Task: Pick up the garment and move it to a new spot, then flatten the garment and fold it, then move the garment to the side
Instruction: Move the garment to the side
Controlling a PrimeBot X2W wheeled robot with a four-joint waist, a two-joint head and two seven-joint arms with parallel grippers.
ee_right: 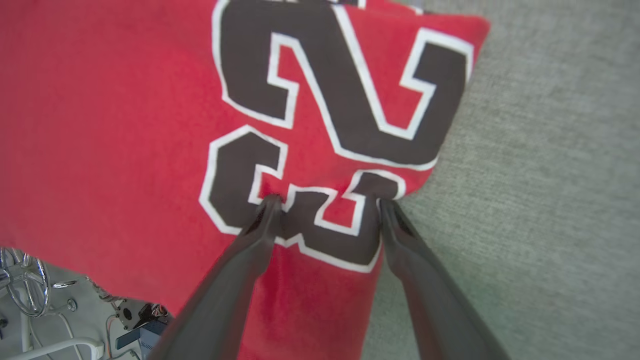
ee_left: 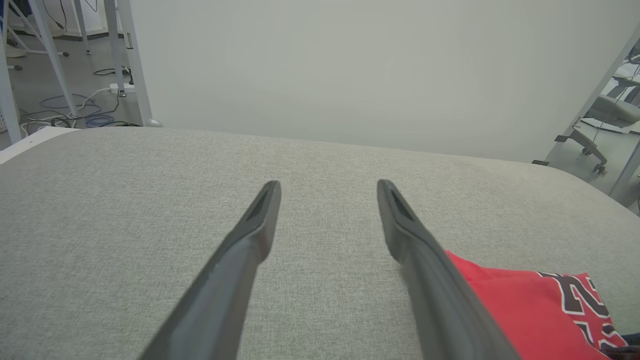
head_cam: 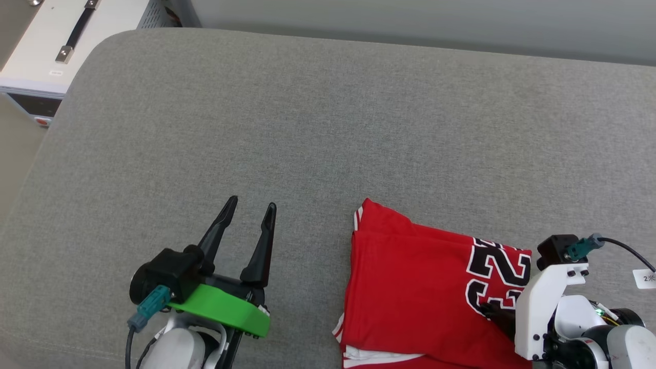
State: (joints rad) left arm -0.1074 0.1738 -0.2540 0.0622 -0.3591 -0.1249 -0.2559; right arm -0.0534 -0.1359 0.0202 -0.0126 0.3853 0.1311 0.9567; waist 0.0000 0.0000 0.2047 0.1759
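The garment [head_cam: 410, 287] is a red jersey folded into a compact rectangle, lying at the near right of the grey cushion [head_cam: 307, 128], dark white-outlined lettering facing up. My right gripper [head_cam: 499, 315] points down onto its right end. Seen from the right wrist, that gripper [ee_right: 327, 201] is open, its fingertips [ee_right: 270, 202] resting on the lettering of the garment [ee_right: 100, 125] near its right edge. Left of the garment, my left gripper [head_cam: 252, 204] hovers open and holds nothing. The left wrist view shows this gripper [ee_left: 328, 184] over bare cushion, the garment [ee_left: 505, 295] at lower right.
A white cabinet [head_cam: 61, 41] stands past the cushion's rounded far-left corner. A pale wall [ee_left: 325, 75] runs behind the cushion. A cable with a white tag [head_cam: 644, 278] trails from my right wrist. The garment's near side reaches the cushion's front edge.
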